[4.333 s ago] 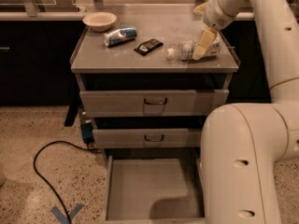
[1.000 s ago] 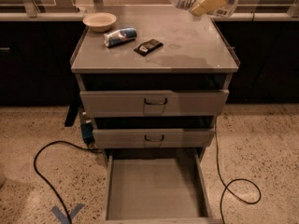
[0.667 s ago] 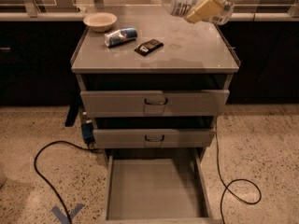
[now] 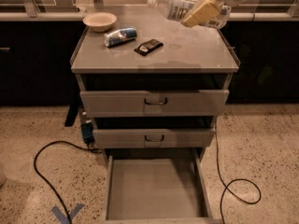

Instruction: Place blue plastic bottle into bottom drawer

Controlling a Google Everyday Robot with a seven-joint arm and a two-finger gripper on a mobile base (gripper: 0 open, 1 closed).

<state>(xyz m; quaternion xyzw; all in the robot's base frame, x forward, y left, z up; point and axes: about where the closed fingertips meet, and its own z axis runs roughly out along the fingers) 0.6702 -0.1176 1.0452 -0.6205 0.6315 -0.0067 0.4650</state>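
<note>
Above cabinet top (image 4: 187, 50), pincer (image 4: 201, 13) clasps blue plastic bottle (image 4: 172, 3) sideways.

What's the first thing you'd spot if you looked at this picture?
The blue plastic bottle hangs sideways in the air at the top right. The gripper pinches it in its yellowish fingers, above the cabinet top. Next comes the bottom drawer, pulled wide open near the floor with its grey floor bare. A bowl, a can and a dark packet sit on the cabinet's left side.
</note>
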